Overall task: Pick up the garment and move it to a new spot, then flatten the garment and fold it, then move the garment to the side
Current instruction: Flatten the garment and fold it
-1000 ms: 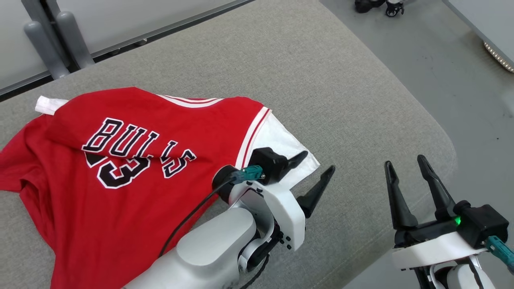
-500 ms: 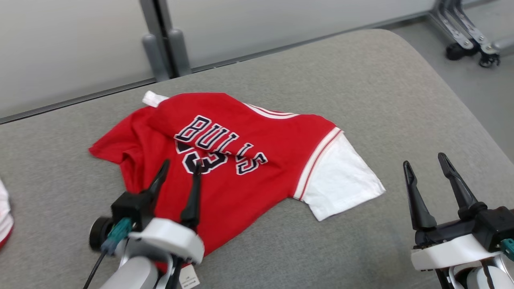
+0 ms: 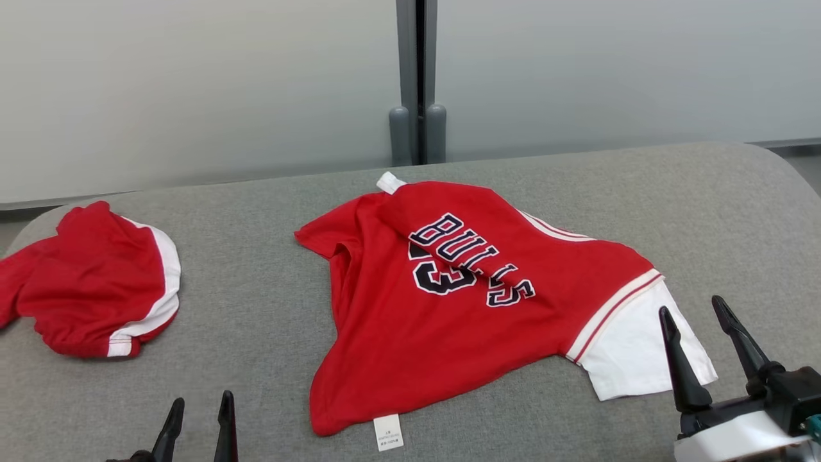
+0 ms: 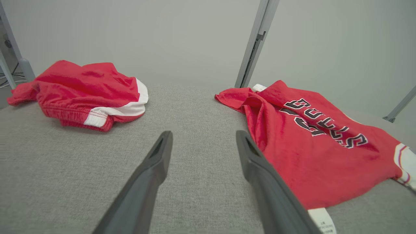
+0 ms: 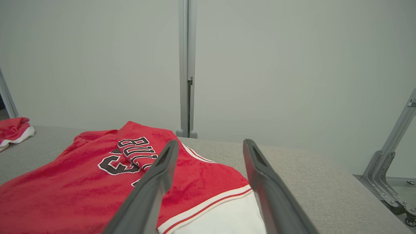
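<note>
Our left gripper [image 3: 202, 398] stood with its jaws spread and empty. The red Bulls jersey [image 3: 449, 321] lay rumpled on the grey table top just right of them, with red shorts [image 3: 90, 282] well off to their left. Our right gripper [image 3: 691, 306], jaws likewise spread, hung by the jersey's white sleeve [image 3: 635, 359], holding nothing.

Soft, even, bright light throughout; shadows faint, focus sharp, wrist views bowed at their edges.
</note>
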### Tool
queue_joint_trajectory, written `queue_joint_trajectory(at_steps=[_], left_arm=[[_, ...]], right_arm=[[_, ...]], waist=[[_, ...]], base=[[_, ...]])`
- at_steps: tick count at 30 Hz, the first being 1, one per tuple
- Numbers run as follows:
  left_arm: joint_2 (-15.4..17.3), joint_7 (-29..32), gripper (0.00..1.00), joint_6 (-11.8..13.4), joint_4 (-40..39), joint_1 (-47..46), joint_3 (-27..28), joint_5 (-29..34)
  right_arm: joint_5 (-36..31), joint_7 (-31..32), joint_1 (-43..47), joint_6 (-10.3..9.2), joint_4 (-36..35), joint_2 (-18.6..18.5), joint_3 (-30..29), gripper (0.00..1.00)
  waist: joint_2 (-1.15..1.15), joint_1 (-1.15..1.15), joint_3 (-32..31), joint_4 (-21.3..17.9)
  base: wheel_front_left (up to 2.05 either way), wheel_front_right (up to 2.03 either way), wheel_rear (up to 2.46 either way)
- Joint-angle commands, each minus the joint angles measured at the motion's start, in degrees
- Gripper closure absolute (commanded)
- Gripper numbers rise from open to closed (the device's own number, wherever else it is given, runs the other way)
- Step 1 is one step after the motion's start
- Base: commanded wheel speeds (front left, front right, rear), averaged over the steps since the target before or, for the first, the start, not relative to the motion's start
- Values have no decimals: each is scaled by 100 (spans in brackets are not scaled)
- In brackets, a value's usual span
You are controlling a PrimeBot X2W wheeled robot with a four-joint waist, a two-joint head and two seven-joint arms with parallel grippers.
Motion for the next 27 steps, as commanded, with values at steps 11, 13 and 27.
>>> queue_joint_trajectory(at_steps=[11,13,27], left_arm=[[-654,-11,0,-955,141,422,1102,820],[-718,-11,0,-1046,183,386,1209,904],[-980,-10,0,-1354,37,186,1354,1268]], right_arm=[[-73,-28,280,-1,166,122,-174,0],[-71,-28,249,-1,184,119,-160,0],[78,-28,-108,-1,563,-84,-144,0]], waist=[[0,0,-218,69],[0,0,-209,51],[0,0,-84,-52]], base=[[0,0,0],[0,0,0],[0,0,0]])
